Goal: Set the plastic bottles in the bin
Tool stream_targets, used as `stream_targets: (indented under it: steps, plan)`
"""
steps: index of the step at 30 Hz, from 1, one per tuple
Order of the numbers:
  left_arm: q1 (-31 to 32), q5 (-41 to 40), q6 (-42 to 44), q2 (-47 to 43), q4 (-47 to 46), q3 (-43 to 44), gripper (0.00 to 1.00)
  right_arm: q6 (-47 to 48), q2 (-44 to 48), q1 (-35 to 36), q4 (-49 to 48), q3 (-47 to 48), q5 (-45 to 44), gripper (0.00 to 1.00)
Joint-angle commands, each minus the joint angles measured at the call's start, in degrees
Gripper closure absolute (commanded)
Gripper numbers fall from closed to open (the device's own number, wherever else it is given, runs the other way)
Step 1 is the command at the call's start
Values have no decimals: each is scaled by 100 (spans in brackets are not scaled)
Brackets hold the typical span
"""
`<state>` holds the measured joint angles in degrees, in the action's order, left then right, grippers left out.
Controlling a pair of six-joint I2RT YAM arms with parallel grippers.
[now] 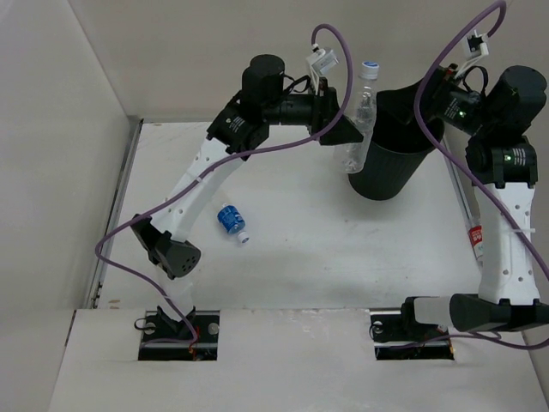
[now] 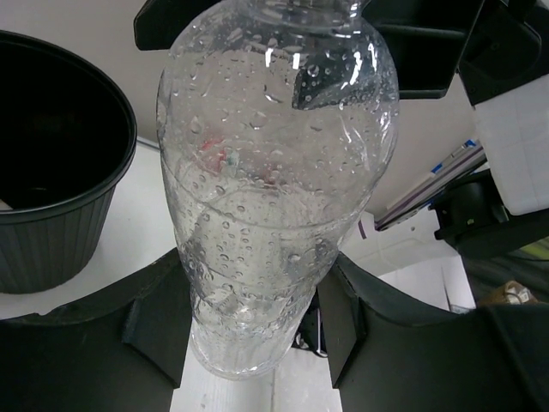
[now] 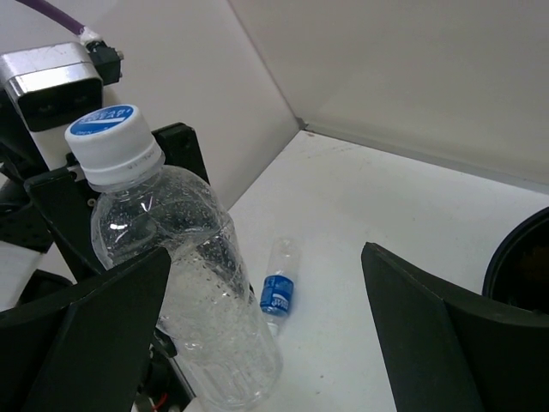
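White walled table [image 1: 300, 283], left pincer [image 2: 253, 319] clamping clear bottle [image 1: 362, 116] beside bin [image 1: 390, 176] rim, right pincer [image 3: 264, 254] spread wide

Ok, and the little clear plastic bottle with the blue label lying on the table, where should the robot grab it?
Probably around its blue-labelled middle, coming straight down from above. The small clear plastic bottle lies flat on its side on the white table, so only its rounded sides are free. Squeeze across its narrow width, not its white-capped end.
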<state>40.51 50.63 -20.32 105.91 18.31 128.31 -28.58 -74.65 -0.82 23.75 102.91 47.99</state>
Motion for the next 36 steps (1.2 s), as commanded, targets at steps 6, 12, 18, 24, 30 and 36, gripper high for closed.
stream_targets:
  steps: [6, 12, 18, 24, 30, 36]
  plan:
    - [-408, -10, -95, 106, -415, 115, 82, -271, 161, -291, -353, 414, -411, 0]
    - [-558, -9, -104, 246, -477, 299, 82, -315, 188, -39, -406, 230, 167, 0]
    - [-321, -9, -148, 281, -486, 476, 82, 211, 56, 411, -90, 62, -175, 0]
    - [-57, -18, -192, 211, -486, 423, 82, 502, -137, 736, -28, 71, -386, 0]
    - [198, -27, -210, 149, -468, 318, 81, 827, -287, 947, 121, 115, -571, 0]
    - [155, -228, -148, 71, -433, 98, 15, 1090, -287, 1150, 270, 194, -904, 100]
